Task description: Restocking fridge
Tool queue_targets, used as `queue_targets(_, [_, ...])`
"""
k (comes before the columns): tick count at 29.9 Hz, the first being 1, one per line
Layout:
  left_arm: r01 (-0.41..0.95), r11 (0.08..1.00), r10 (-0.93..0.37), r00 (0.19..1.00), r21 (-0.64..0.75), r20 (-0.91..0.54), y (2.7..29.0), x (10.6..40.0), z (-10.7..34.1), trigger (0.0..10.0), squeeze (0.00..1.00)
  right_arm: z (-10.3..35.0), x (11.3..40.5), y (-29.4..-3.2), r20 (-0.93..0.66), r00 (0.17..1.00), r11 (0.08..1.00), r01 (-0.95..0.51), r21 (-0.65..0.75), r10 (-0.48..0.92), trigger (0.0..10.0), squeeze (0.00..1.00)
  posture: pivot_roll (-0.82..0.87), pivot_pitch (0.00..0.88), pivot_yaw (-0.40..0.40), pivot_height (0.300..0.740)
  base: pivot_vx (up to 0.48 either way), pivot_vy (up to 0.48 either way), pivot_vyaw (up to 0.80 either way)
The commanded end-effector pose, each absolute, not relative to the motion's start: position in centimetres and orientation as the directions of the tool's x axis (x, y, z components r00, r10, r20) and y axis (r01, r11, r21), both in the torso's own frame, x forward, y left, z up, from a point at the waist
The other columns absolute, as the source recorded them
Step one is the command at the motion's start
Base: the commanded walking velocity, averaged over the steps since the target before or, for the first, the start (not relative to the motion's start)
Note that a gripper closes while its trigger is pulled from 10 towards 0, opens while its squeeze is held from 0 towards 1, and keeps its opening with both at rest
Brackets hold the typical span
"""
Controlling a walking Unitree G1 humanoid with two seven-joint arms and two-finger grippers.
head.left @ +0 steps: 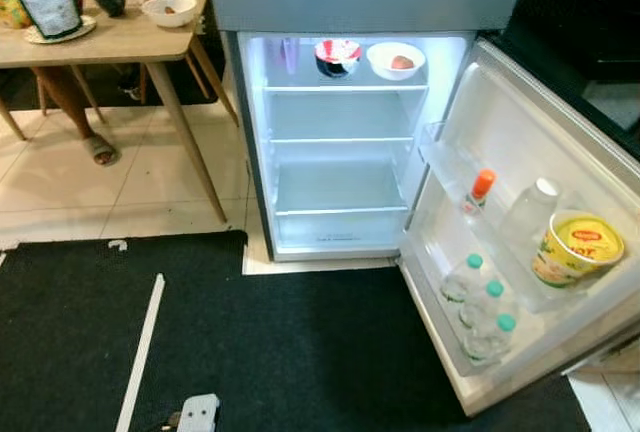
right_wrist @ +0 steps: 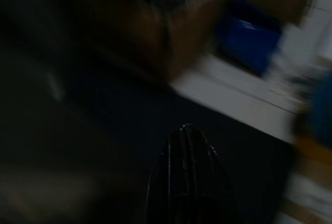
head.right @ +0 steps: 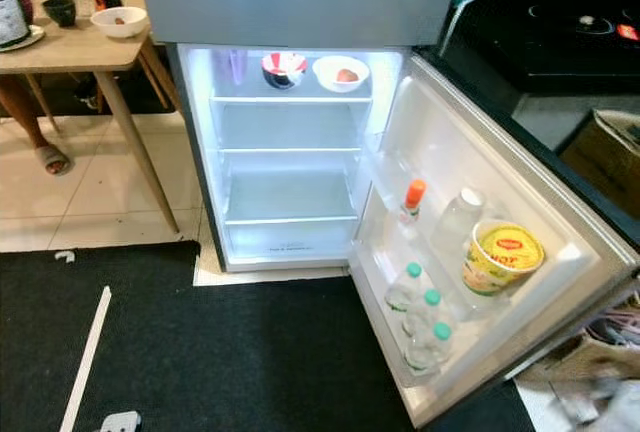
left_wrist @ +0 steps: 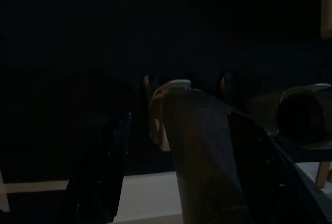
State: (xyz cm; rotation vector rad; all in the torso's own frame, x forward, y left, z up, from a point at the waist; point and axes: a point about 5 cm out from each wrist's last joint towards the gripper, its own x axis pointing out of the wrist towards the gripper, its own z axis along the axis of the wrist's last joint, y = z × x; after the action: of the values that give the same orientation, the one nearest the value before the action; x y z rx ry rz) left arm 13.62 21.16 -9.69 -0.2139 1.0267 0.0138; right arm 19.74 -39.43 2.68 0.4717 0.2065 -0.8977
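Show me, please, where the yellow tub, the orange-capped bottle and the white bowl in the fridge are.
yellow tub (head.left: 582, 244), left eye view, on its lid.
orange-capped bottle (head.left: 478, 190), left eye view, just below its cap.
white bowl (head.left: 395, 60), left eye view, on its front rim.

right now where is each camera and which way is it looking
Left eye: on the head, looking forward and down into the open fridge; yellow tub in its door.
Right eye: same head, same fridge and tub, plus the wooden table.
Left wrist: along the left tool; dark, black fingers apart.
Right wrist: along the right tool; blurred dark floor.
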Motion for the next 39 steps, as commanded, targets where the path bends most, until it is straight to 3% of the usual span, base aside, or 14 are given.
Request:
queue_targets(1, [-0.115, 0.980, -0.085, 0.502, -0.163, -0.861, 21.6, 13.0, -9.8, 10.0, 0.00, 3.3, 20.0, -39.7, -0.321, 0.636, 0.525, 0.767, 0.370, -0.702, 10.0, 0.00, -0.05, 0.067, -0.016, 0.740, 0.000, 0.000, 0.00])
queue_targets(7, [-0.131, 0.976, -0.084, 0.513, -0.174, -0.854, 21.7, 13.1, -9.7, 10.0, 0.00, 9.4, 25.0, -40.1, -0.029, 0.812, 0.689, 0.512, 0.513, -0.583, 10.0, 0.00, -0.05, 0.072, -0.014, 0.740, 0.000, 0.000, 0.00])
queue_targets(14, [-0.130, 0.974, -0.096, 0.507, -0.187, -0.857, 21.2, 12.8, -9.9, 10.0, 0.00, 11.7, 27.1, -39.1, 0.111, 0.906, 0.803, 0.300, 0.515, -0.409, 10.0, 0.00, -0.06, 0.076, -0.017, 0.740, 0.000, 0.000, 0.00])
queue_targets(19, [-0.132, 0.973, -0.098, 0.508, -0.190, -0.856, 21.3, 12.8, -9.9, 10.0, 0.00, 11.7, 28.9, -34.7, 0.157, 0.985, 0.904, -0.134, 0.406, 0.075, 10.0, 0.00, -0.06, 0.078, -0.018, 0.740, 0.000, 0.000, 0.00])
queue_targets(20, [-0.132, 0.973, -0.098, 0.508, -0.190, -0.856, 21.3, 12.8, -9.9, 10.0, 0.00, 11.7, 28.9, -34.7, 0.157, 0.985, 0.904, -0.134, 0.406, 0.075, 10.0, 0.00, -0.06, 0.078, -0.018, 0.740, 0.000, 0.000, 0.00])
queue_targets(24, [-0.132, 0.973, -0.098, 0.509, -0.190, -0.855, 21.4, 12.8, -9.9, 10.0, 0.00, 11.0, 29.2, -31.2, 0.151, 0.919, 0.840, -0.394, 0.372, 0.364, 10.0, 0.00, -0.06, 0.079, -0.015, 0.740, 0.000, 0.000, 0.00])
queue_targets(26, [-0.131, 0.973, -0.099, 0.509, -0.191, -0.855, 21.4, 12.8, -9.9, 10.0, 0.00, 10.5, 28.6, -27.2, 0.134, 0.772, 0.696, -0.622, 0.359, 0.621, 10.0, 0.00, -0.06, 0.082, -0.012, 0.740, 0.000, 0.000, 0.00])
queue_targets(27, [-0.131, 0.973, -0.099, 0.509, -0.191, -0.855, 21.4, 12.8, -9.9, 10.0, 0.00, 10.5, 28.6, -27.2, 0.134, 0.772, 0.696, -0.622, 0.359, 0.621, 10.0, 0.00, -0.06, 0.082, -0.012, 0.740, 0.000, 0.000, 0.00])
queue_targets(28, [-0.128, 0.973, -0.101, 0.510, -0.191, -0.854, 21.5, 12.9, -9.8, 10.0, 0.00, 10.6, 27.9, -24.6, 0.133, 0.650, 0.571, -0.733, 0.370, 0.748, 10.0, 0.00, -0.06, 0.082, -0.011, 0.740, 0.000, 0.000, 0.00])
queue_targets(31, [-0.126, 0.973, -0.102, 0.510, -0.192, -0.854, 21.5, 12.9, -9.8, 10.0, 0.00, 11.4, 27.2, -21.9, 0.185, 0.531, 0.437, -0.813, 0.384, 0.827, 10.0, 0.00, -0.06, 0.084, -0.008, 0.740, 0.000, 0.000, 0.00])
queue_targets(33, [-0.123, 0.974, -0.105, 0.509, -0.193, -0.854, 21.5, 12.9, -9.8, 10.0, 0.00, 14.7, 26.8, -17.8, 0.393, 0.367, 0.215, -0.900, 0.381, 0.843, 10.0, 0.00, -0.06, 0.082, -0.006, 0.740, 0.000, 0.000, 0.00])
queue_targets(36, [-0.122, 0.973, -0.106, 0.509, -0.194, -0.854, 21.5, 12.9, -9.8, 10.0, 0.00, 14.8, 27.6, -17.6, 0.425, 0.402, 0.249, -0.895, 0.371, 0.811, 10.0, 0.00, -0.05, 0.080, -0.007, 0.740, 0.000, 0.000, 0.00])
queue_targets(38, [-0.122, 0.973, -0.107, 0.510, -0.195, -0.854, 21.4, 12.9, -9.8, 10.0, 0.00, 11.3, 29.9, -18.8, 0.301, 0.617, 0.499, -0.777, 0.385, 0.727, 10.0, 0.00, -0.05, 0.082, -0.008, 0.740, 0.000, 0.000, 0.00])
queue_targets(39, [-0.122, 0.973, -0.107, 0.510, -0.195, -0.854, 21.4, 12.9, -9.8, 10.0, 0.00, 11.3, 29.9, -18.8, 0.301, 0.617, 0.499, -0.777, 0.385, 0.727, 10.0, 0.00, -0.05, 0.082, -0.008, 0.740, 0.000, 0.000, 0.00])
